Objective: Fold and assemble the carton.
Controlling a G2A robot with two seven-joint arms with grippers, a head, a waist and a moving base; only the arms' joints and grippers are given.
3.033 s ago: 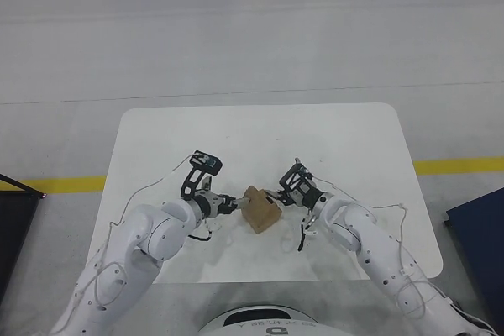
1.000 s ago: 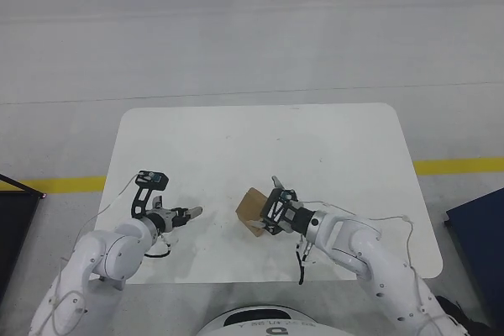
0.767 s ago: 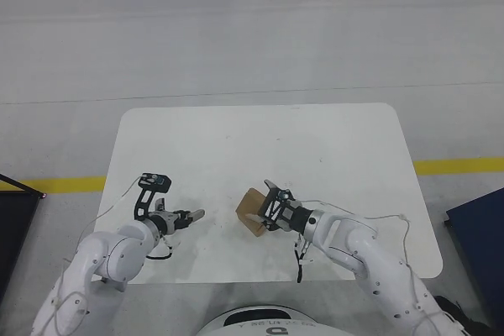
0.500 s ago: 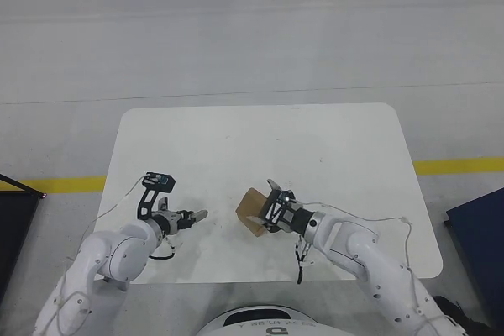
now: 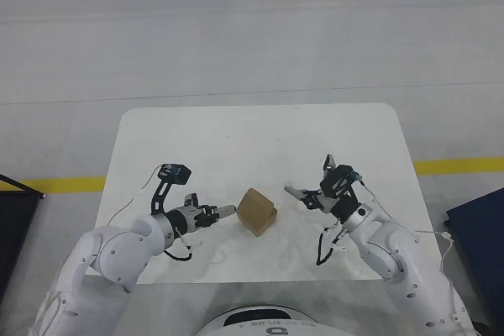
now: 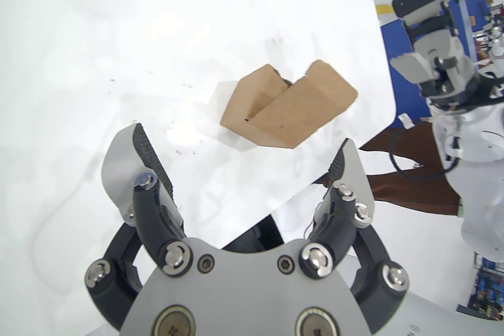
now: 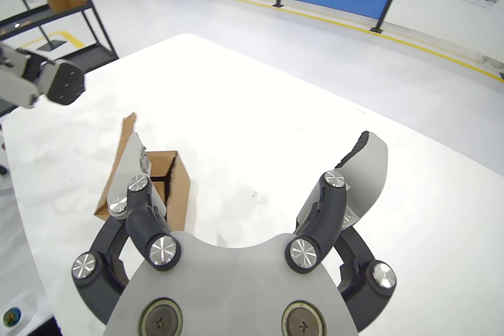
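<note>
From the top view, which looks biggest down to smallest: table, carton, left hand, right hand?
1. Table, by far.
2. Carton, left hand and right hand look much alike; the hands may sit nearer the camera, so no ranking.

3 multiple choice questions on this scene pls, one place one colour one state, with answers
1. Where is the carton? A) on the table between the left gripper and right gripper B) lifted C) on the floor
2. Its colour? A) white B) blue C) brown
3. The left gripper's jaws? A) shut on the carton B) open, empty C) shut, empty
1 A, it rests on the table, a gripper each side; 2 C, plain brown cardboard; 3 B, they stand spread, short of the carton.
</note>
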